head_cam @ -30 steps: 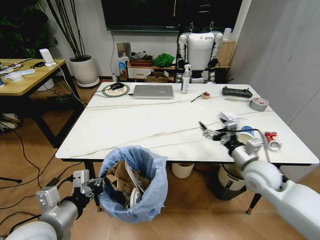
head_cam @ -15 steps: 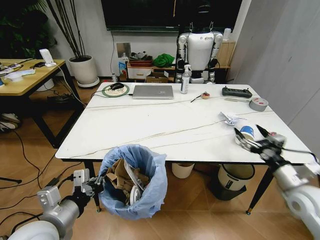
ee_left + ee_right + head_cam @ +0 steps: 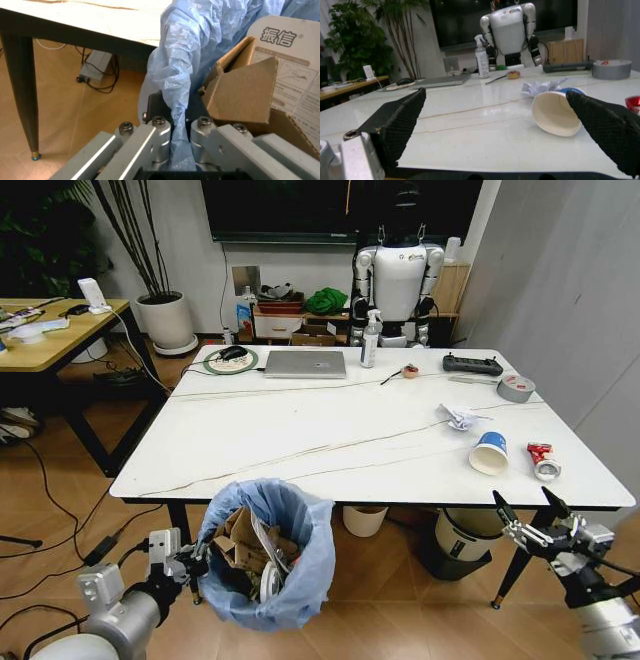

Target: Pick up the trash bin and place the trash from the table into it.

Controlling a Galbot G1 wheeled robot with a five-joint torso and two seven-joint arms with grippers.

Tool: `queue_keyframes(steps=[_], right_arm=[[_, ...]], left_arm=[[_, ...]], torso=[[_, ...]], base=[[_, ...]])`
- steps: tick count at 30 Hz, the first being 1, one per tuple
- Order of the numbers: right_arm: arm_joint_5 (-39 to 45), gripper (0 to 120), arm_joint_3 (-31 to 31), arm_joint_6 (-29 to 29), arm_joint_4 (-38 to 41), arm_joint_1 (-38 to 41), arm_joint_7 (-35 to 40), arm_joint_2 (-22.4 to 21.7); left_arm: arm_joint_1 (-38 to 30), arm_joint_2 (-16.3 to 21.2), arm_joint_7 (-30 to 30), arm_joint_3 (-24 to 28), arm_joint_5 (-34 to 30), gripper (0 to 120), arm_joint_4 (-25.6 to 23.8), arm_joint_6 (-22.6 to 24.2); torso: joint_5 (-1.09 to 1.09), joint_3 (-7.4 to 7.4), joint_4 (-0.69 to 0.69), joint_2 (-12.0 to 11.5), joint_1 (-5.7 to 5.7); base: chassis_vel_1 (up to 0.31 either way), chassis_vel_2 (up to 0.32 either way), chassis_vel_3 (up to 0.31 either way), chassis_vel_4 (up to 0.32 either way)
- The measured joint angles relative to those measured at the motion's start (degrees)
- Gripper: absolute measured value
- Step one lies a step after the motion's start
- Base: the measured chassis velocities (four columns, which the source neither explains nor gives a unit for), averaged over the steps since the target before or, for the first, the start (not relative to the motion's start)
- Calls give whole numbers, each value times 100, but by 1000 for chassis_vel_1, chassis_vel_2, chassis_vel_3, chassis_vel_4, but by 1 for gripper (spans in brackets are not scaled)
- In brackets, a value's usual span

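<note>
— What has the left gripper (image 3: 181,127) got?

— The rim of the trash bin (image 3: 172,90) — its two metal fingers (image 3: 156,132) are closed together on a fold of the thin light-blue liner, which is pinched between them.

— And inside the bin?

— Brown cardboard (image 3: 240,95), folded, just beside the gripper, with a white printed carton panel (image 3: 287,63) touching it.

— Anything around it?

— The pale edge of the table (image 3: 75,18) above, one slim black leg (image 3: 22,90) reaching the wooden floor (image 3: 70,123), and black cables (image 3: 107,80) lying near a grey box.

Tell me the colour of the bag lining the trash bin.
Light blue; the trash bin liner shows best in the head view.
</note>
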Motion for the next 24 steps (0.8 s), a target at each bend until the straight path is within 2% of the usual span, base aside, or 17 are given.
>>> queue_keyframes(steps=[24], right_arm=[[325,100,-40,18,-211,1,-326,56]], left_arm=[[12,43,-24,36,-26,0,-31,-13]], torso=[[1,0,0,0,1]], base=[[0,0,0,0]])
